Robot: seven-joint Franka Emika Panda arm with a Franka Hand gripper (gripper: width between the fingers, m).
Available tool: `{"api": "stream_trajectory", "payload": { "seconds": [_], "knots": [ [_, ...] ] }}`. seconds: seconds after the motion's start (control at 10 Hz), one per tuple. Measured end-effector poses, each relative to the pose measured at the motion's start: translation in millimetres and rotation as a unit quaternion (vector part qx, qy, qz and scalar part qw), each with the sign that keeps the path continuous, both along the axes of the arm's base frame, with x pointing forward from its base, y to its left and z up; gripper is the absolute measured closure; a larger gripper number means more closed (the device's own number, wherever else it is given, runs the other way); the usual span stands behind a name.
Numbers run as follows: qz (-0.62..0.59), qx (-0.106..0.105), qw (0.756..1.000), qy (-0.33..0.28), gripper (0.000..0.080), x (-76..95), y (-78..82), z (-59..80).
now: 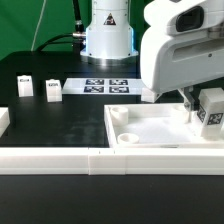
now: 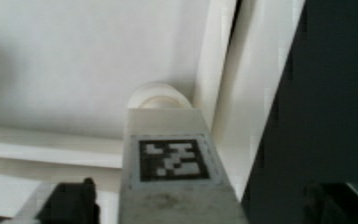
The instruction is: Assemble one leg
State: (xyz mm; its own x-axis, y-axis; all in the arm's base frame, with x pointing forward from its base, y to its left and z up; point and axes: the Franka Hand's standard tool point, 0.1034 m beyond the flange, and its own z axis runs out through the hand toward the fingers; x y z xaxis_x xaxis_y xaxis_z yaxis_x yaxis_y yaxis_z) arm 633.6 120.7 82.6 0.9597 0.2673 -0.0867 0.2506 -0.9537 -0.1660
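A leg (image 1: 211,116), a small white block with a square tag, stands upright at the exterior view's right end of the large white tray-like part (image 1: 160,128). My gripper (image 1: 205,100) hangs straight over it. In the wrist view the leg (image 2: 171,160) sits between my gripper (image 2: 208,205) fingers, with a gap showing on each side. The jaws stand apart around it. A round hole (image 2: 158,96) shows just beyond the leg, by the tray's inner wall (image 2: 229,70).
Two more small white tagged legs (image 1: 25,86) (image 1: 53,90) stand at the exterior view's left. The marker board (image 1: 107,87) lies before the arm's base. A long white rail (image 1: 100,160) runs along the front. A white piece (image 1: 3,120) sits at the left edge.
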Motion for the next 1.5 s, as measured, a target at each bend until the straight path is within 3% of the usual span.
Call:
{"api": "stream_trajectory", "payload": {
  "seconds": [0.1, 0.2, 0.7, 0.9, 1.1, 1.4, 1.5],
  "knots": [
    [0.0, 0.0, 1.0, 0.0, 0.0418, 0.0, -0.4, -0.3],
    [-0.001, -0.002, 1.0, 0.0, 0.0504, 0.2, -3.0, -0.9],
    [-0.016, -0.003, 1.0, 0.003, 0.0504, 0.1, -3.0, -1.5],
    [-0.114, -0.011, 0.993, -0.003, 0.0504, -3.2, -4.1, -3.0],
    [-0.223, -0.022, 0.974, -0.005, 0.0504, -12.4, -4.0, -4.2],
    [-0.386, -0.033, 0.922, 0.016, 0.0504, -17.0, -2.0, -5.1],
    [-0.455, -0.039, 0.889, 0.028, 0.0504, -17.6, -0.3, -5.4]
  ]
}}
